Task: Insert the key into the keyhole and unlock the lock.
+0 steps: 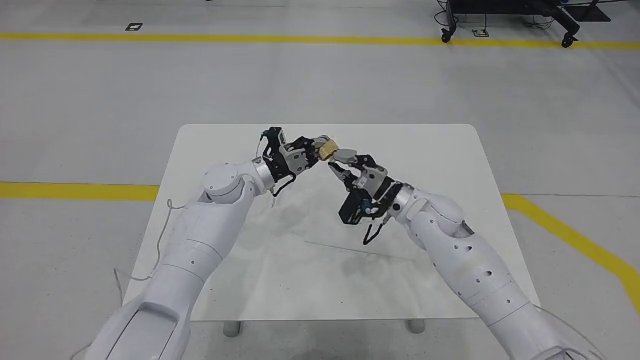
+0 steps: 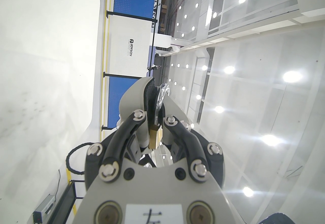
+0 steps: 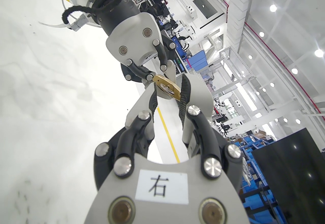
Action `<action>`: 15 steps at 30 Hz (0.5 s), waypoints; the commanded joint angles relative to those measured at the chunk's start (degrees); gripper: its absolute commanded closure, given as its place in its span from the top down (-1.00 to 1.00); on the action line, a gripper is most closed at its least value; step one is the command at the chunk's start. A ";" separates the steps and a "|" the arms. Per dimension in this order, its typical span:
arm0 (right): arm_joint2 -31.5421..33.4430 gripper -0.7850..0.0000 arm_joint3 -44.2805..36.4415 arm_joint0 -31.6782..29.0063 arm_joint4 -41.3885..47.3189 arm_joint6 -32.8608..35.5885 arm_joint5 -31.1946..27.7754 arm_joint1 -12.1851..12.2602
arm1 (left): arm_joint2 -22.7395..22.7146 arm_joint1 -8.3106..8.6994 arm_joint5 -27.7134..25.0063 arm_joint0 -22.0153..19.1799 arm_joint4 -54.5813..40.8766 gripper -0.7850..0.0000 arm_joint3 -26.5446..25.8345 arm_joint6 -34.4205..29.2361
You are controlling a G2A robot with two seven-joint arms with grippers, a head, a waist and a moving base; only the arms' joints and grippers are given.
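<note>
A small brass lock [image 1: 322, 147] is held above the white table [image 1: 420, 260], with my left gripper [image 1: 308, 150] shut on it. In the left wrist view the lock's narrow brass side [image 2: 155, 137] sits low between the fingers [image 2: 134, 98], and a shiny silver piece [image 2: 161, 99] shows farther out; shackle or key, I cannot tell. The lock's oval underside [image 3: 166, 88] faces the right wrist view, with a silver piece at its keyhole that looks like the key. My right gripper [image 3: 168, 94] stands open, its pads [image 3: 184, 91] flanking that underside, one close against its end.
Both arms meet over the table's middle rear, well above the surface. The tabletop around them is bare white. A black wheeled cart [image 1: 510, 0] stands far off on the floor beyond the table.
</note>
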 commanded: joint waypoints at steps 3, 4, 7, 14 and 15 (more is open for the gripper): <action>-0.47 -0.71 0.87 0.73 0.14 0.09 -0.09 -0.20 | 0.04 -0.06 -0.19 -0.17 0.05 -1.00 0.34 -0.42; -0.58 -0.89 1.07 0.90 0.17 0.19 -0.05 -0.26 | 0.04 -0.08 -0.21 -0.21 0.05 -1.00 0.42 -0.46; -0.85 -1.00 1.55 1.31 0.52 0.12 0.09 -0.42 | 0.03 -0.12 -0.29 -0.31 0.10 -1.00 0.61 -0.35; -0.77 -1.00 2.46 1.65 2.20 0.03 1.13 -0.71 | -0.02 -0.22 -0.90 -0.42 0.32 -1.00 0.84 -0.12; -0.68 -1.00 2.56 1.60 2.73 0.07 1.27 -0.76 | 0.02 -0.23 -1.15 -0.44 0.55 -1.00 0.86 -0.07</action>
